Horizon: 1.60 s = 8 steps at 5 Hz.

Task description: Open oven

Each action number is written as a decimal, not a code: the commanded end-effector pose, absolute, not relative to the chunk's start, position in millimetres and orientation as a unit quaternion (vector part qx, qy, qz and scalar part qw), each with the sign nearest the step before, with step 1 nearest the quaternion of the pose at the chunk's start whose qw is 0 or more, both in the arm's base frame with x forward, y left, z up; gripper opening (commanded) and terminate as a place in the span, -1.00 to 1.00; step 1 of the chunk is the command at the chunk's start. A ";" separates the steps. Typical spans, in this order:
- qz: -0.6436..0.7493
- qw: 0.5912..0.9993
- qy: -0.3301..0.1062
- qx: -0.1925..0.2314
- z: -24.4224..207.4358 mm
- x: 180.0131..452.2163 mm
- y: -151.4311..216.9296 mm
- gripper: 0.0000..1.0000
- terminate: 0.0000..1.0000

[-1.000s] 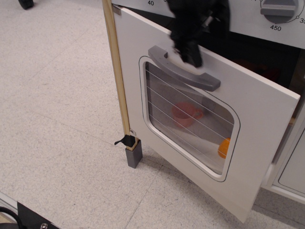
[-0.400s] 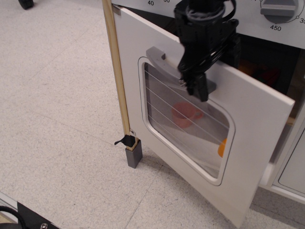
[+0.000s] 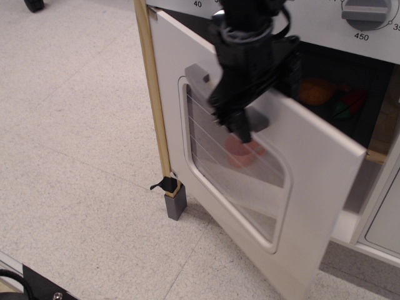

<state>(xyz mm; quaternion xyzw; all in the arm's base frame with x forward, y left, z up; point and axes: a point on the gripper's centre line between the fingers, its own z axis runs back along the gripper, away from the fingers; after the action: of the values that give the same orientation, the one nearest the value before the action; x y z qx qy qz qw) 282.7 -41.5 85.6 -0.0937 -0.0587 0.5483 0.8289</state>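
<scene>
Speckled pale floor fills the left half of the view. A wooden post runs down the oven's left edge and ends in a grey foot, where a scrap of black tape clings just above. Right of the post stands the oven, its white door hinged at that side and swung well outward, the far edge clear of the cabinet. The rounded window with thin horizontal wires shows a pinkish object behind it. The grey bar handle crosses the top of the window; only its left end and its right end are visible. The black gripper hangs in front of the handle, covering most of it; whether its fingers clamp the bar cannot be told. In the dark cavity beyond the door lie an orange item and a red-green item. A grey dial sits at upper right.
</scene>
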 end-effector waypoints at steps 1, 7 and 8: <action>0.484 0.870 -0.084 -0.047 85.8 249.3 14.1 1.00 -1.00; 0.175 0.980 -0.095 -0.003 97.5 233.2 107.5 1.00 -1.00; 0.161 0.981 -0.103 -0.004 115.2 239.9 92.5 1.00 -1.00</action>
<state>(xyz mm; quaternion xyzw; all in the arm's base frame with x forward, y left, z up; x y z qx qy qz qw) 224.6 79.3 99.7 -0.0110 -0.0748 0.1656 0.9833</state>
